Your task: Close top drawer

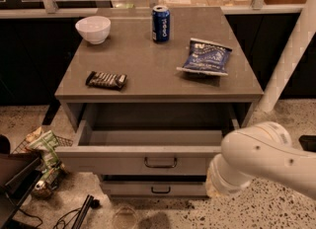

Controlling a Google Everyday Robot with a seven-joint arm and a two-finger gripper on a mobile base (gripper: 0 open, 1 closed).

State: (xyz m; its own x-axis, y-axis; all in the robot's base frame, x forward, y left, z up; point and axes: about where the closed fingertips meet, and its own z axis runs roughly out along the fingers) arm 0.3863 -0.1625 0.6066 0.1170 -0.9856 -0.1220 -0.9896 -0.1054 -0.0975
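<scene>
Just below the desk [158,82] top, the top drawer [113,165] stands pulled well out, its plain grey inside bare and its flat front panel facing the camera above a narrower drawer [133,189]. The robot's white arm [256,156] reaches in beside the desk's front right corner, its lower end just beside the right end of that panel. The end effector itself is hidden behind the arm, so I cannot tell whether it is open or closed. The drawer looks rigid, fairly light since it is empty, and likely to slide on runners. A flat push on the panel near the dark bar handle [160,162] at centre should send it in straight; pushing far off-centre might rack it.
</scene>
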